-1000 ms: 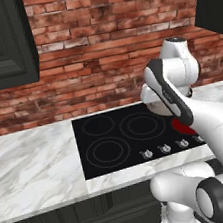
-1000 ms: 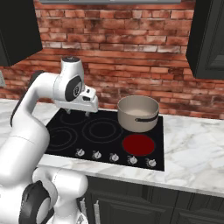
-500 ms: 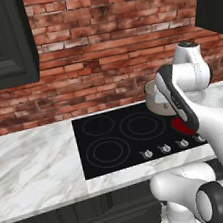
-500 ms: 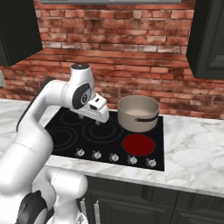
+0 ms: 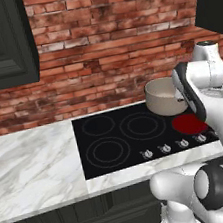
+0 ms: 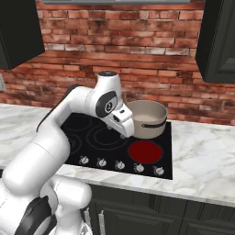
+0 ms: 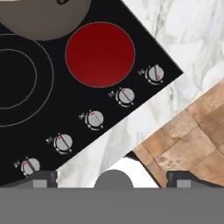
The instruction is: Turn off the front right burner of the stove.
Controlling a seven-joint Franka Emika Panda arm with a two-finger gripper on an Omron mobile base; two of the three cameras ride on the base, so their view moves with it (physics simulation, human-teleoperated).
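The front right burner (image 7: 100, 54) is glowing red at the stove's (image 7: 26, 127) front right corner. The gripper (image 7: 111, 178) is hanging empty, fingers spread wide, above the front edge, knob row (image 7: 94, 119) lying just ahead.

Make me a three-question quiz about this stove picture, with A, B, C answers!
1. Where is the pot?
A. behind the red burner
B. on the marble counter
C. on the floor

2. How many knobs are on the stove?
A. three
B. five
C. eight

3. What is the front right burner doing?
A. dark like the others
B. glowing red
C. covered by a pan

Answers: 1 A, the pot sits on the back zone just behind the red disc. 2 B, the hand view shows five silver knobs in a row. 3 B, it is a solid red disc while the other zones are thin grey rings.
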